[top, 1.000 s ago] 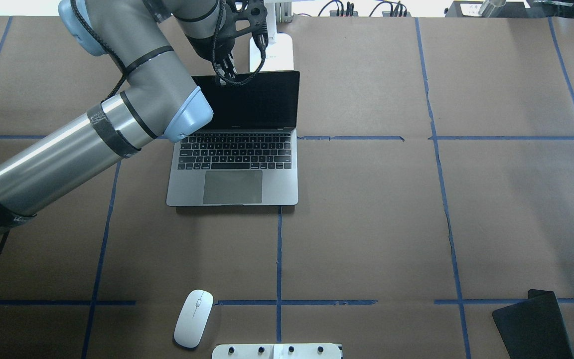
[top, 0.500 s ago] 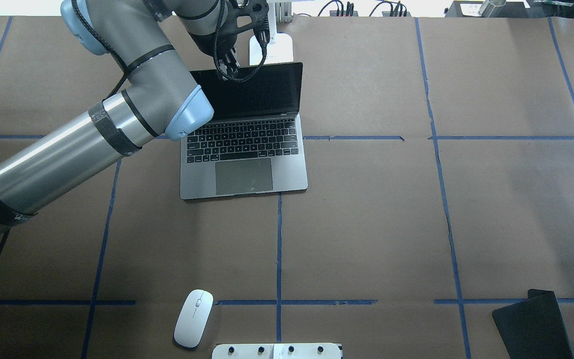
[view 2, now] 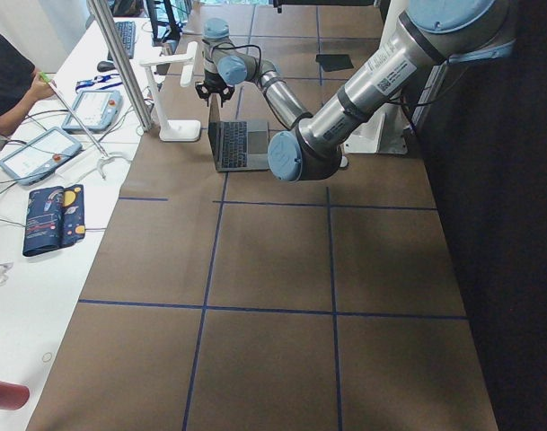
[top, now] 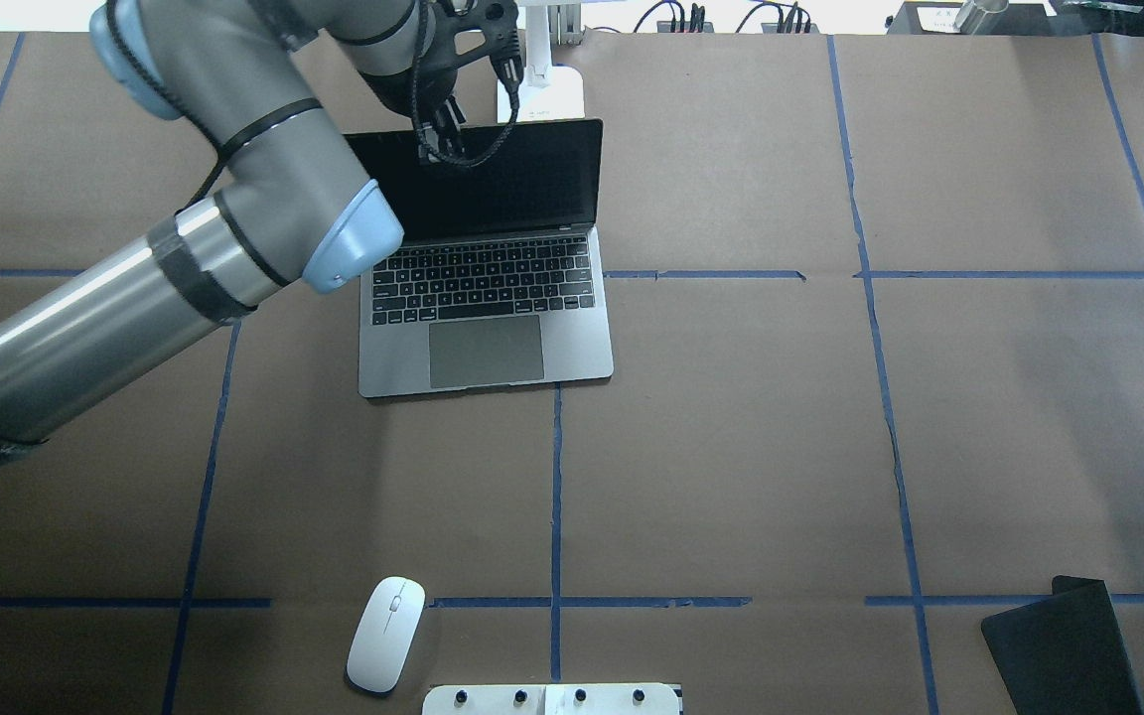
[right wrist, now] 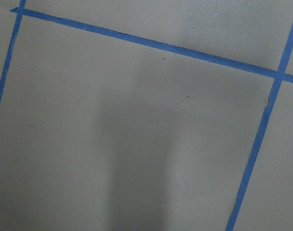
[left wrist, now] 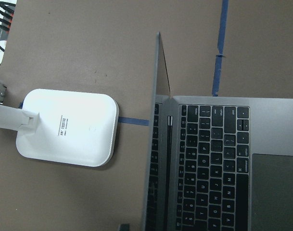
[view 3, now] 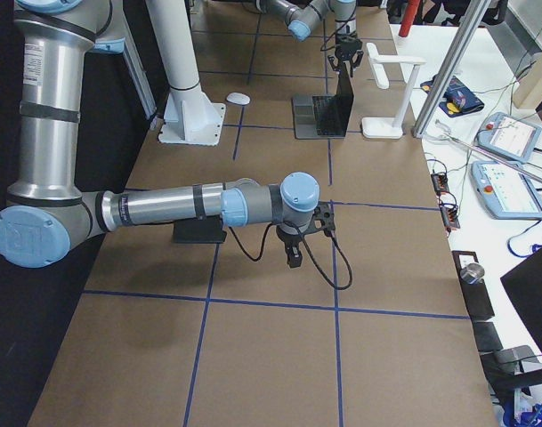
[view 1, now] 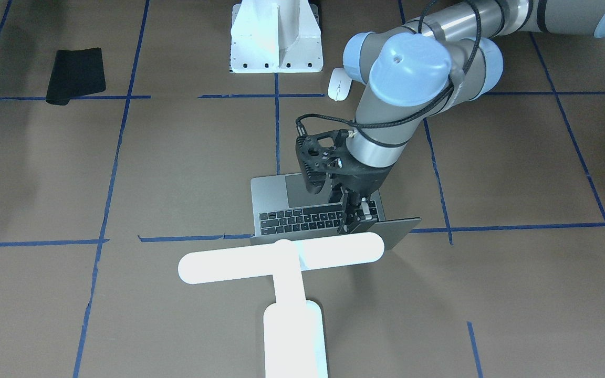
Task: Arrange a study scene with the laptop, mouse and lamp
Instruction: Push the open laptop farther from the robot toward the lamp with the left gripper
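The open silver-grey laptop (top: 488, 328) stands at the far middle-left of the table, its screen dark; it also shows in the front view (view 1: 302, 202) and the left wrist view (left wrist: 209, 168). My left gripper (top: 438, 142) (view 1: 357, 218) hangs at the top edge of its lid, fingers slightly apart, looking open. The glowing white lamp (view 1: 281, 257) stands just behind the laptop, its base (left wrist: 67, 127) beside the lid. The white mouse (top: 386, 634) lies near the robot's base. My right gripper (view 3: 291, 258) hovers low over bare table; I cannot tell its state.
A black mat (top: 1059, 645) lies at the near right. The white bolted pedestal (view 1: 276, 37) stands at the robot's side, next to the mouse. Blue tape lines cross the brown table cover. Operators' tablets and cables lie past the far edge (view 2: 39, 153).
The laptop slid right and away from the robot, its lid now being let go by my left gripper. Since half a second ago it has stayed put and my left arm has shifted left.
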Robot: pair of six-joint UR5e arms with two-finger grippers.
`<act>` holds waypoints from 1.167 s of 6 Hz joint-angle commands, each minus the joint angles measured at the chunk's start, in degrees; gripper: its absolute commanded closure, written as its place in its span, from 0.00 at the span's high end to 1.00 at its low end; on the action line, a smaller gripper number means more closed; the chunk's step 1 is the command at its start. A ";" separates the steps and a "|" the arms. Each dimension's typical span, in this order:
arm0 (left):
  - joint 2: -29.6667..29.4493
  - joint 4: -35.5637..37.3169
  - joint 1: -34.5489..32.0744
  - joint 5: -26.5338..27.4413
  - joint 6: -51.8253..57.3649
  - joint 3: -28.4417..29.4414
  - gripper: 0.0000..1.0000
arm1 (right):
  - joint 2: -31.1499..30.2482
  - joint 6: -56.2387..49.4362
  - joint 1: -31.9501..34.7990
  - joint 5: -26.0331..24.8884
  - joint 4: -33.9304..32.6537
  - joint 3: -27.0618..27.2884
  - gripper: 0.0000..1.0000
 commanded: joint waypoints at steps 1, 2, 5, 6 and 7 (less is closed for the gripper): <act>2.42 1.63 -0.68 -0.32 -3.77 -7.72 1.00 | 0.00 0.00 -0.02 0.58 0.00 0.00 1.00; 6.44 2.16 -0.69 -0.32 -6.06 -11.94 1.00 | 0.00 -0.09 -0.02 0.58 0.00 -0.17 1.00; 18.11 2.34 -0.95 -7.56 -23.89 -19.76 1.00 | -0.61 20.26 -5.96 -0.03 9.59 -0.18 1.00; 21.56 2.34 -0.95 -8.05 -29.32 -22.41 1.00 | -0.70 37.10 -11.74 -3.69 19.85 -0.09 1.00; 24.99 2.34 -0.86 -8.05 -31.90 -25.57 1.00 | -4.62 52.93 -19.10 -9.82 33.78 0.09 1.00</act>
